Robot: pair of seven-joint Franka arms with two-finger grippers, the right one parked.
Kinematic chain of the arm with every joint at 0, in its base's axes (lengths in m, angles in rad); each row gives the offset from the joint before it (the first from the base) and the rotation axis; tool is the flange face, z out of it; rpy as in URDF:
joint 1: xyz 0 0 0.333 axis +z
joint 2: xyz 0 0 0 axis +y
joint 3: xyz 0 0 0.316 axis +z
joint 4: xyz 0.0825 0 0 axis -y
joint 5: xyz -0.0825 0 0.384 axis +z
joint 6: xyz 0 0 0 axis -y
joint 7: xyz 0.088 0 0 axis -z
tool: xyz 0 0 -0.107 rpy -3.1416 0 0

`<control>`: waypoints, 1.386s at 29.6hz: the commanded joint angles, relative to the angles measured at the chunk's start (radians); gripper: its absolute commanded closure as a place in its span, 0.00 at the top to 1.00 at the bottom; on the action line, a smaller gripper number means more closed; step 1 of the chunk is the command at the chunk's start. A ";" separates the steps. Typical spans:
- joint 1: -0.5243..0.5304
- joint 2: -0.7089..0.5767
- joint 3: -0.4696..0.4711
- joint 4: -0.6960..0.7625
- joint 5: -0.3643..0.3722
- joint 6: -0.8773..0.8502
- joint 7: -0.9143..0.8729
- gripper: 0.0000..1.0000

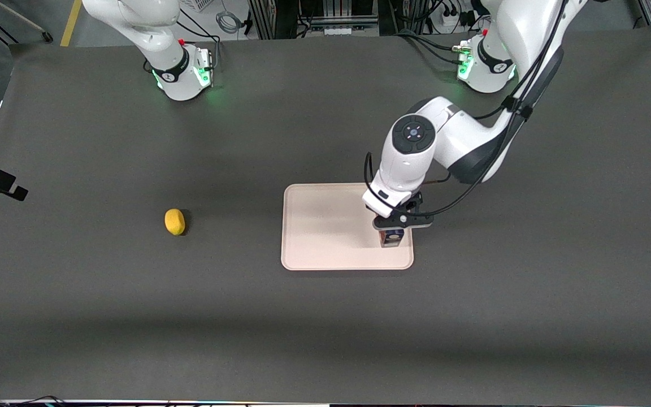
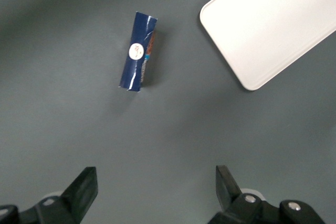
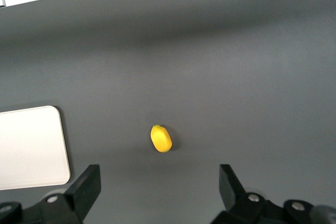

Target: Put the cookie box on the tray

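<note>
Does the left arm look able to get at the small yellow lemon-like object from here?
Probably, but at a stretch: the left gripper hangs over the pale cream-pink tray, and only bare mat separates it from the yellow lemon-like object toward the parked arm's end.

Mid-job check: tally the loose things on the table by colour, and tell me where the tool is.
Navy blue: 1, the cookie box
Cream-pink: 1, the tray
Yellow: 1, the small lemon-like object
Total: 3
The tool is directly above the cookie box, over the tray's end nearer the working arm.
</note>
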 commanded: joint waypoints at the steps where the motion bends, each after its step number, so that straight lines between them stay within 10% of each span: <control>1: -0.007 -0.032 0.010 -0.031 0.023 0.008 -0.009 1.00; 41: -0.007 -0.024 0.038 -0.027 0.025 0.014 -0.002 1.00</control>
